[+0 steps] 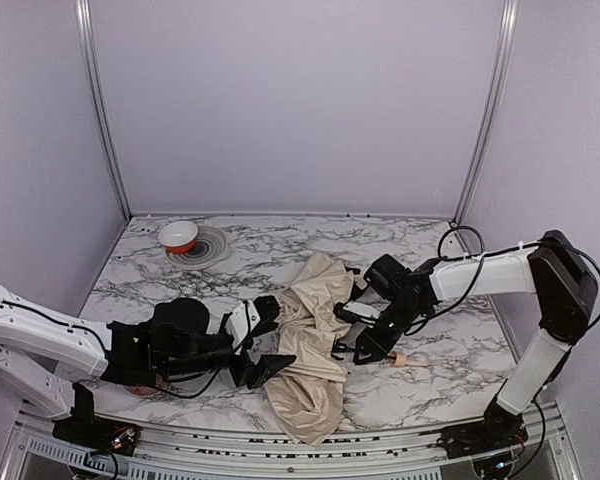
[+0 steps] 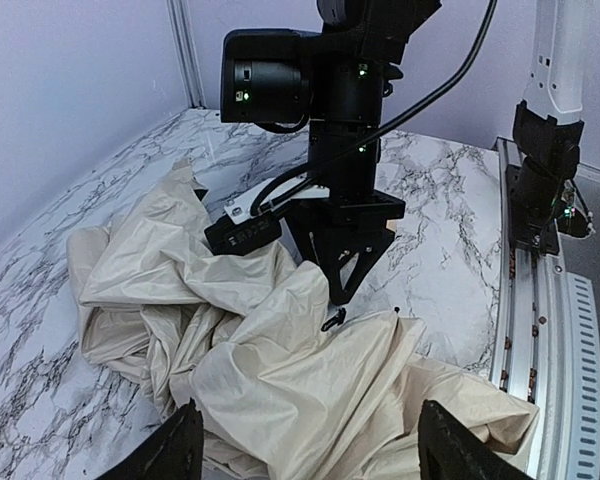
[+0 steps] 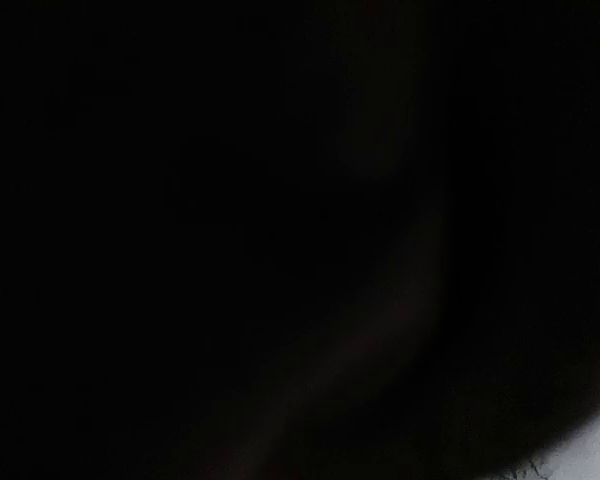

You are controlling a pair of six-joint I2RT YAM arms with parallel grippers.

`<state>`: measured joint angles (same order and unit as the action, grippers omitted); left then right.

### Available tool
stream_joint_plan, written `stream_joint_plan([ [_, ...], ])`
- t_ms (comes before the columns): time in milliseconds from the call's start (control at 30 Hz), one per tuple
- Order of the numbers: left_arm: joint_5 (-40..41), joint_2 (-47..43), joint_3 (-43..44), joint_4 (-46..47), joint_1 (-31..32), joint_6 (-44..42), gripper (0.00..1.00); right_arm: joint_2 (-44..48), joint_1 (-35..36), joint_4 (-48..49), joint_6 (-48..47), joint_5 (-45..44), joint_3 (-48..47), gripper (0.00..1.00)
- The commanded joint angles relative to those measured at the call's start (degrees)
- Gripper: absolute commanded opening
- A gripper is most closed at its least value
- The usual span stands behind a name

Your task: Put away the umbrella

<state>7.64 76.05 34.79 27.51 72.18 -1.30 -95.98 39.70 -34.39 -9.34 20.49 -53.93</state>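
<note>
Left fingers spread wide, hovering over the umbrella, which lies crumpled on the surface between the arms. Right fingers dip into its fabric (pinching or not, I cannot tell). Canopy loose, unwrapped: most of the job remains.

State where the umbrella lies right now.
In the top view, the umbrella lies crumpled centre-front, between the left gripper and the right gripper.
</note>
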Motion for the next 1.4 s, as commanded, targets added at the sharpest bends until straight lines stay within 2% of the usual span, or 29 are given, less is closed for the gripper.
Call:
stream_joint_plan([
  [0,3.91,-4.48,-1.97,-0.97,0.15,1.07,0.74,-3.34,0.48,1.20,-1.96,0.34,-2.40,0.23],
  [133,8.66,-9.23,-4.47,-0.88,0.15,1.90,0.74,-0.08,0.26,0.97,-3.47,-3.78,-4.21,0.08],
  [167,10.07,-10.44,-5.07,-0.88,0.15,1.84,0.74,1.05,0.03,0.96,-3.86,-5.76,-5.18,0.01],
  [367,17.31,-17.24,-7.43,-0.88,0.07,0.96,0.75,6.60,-3.47,0.91,-7.00,-20.24,-13.95,0.00],
  [467,19.07,-19.85,-8.33,-0.88,0.06,0.98,0.75,7.50,-5.71,1.37,-8.46,-30.68,-20.31,0.00],
  [533,20.08,-20.89,-8.87,-0.92,0.07,1.34,0.75,7.96,-6.54,3.00,-9.83,-40.89,-25.48,0.00],
  [633,21.22,-21.83,-9.37,-0.88,0.06,2.00,0.75,8.90,-6.41,5.88,-13.56,-49.03,-30.83,0.00],
  [733,21.30,-22.07,-9.38,-0.88,0.09,2.67,0.75,10.78,-3.82,6.95,-17.90,-44.82,-31.54,0.00],
  [900,21.39,-22.37,-9.17,-0.88,0.06,2.54,0.75,11.94,6.01,2.17,-23.99,-34.71,-20.73,0.00],
  [1033,21.77,-23.95,-10.06,-0.96,0.07,2.27,0.76,9.93,10.90,-0.27,-17.45,-24.23,-12.43,0.00],
  [1200,23.03,-25.66,-12.88,-1.20,0.07,3.15,0.77,7.28,17.37,7.76,-13.60,-20.01,-1.19,0.00],
  [1367,22.68,-25.39,-13.49,-2.16,0.07,5.07,0.77,5.64,20.57,9.22,-13.02,-17.03,1.61,0.04],
])
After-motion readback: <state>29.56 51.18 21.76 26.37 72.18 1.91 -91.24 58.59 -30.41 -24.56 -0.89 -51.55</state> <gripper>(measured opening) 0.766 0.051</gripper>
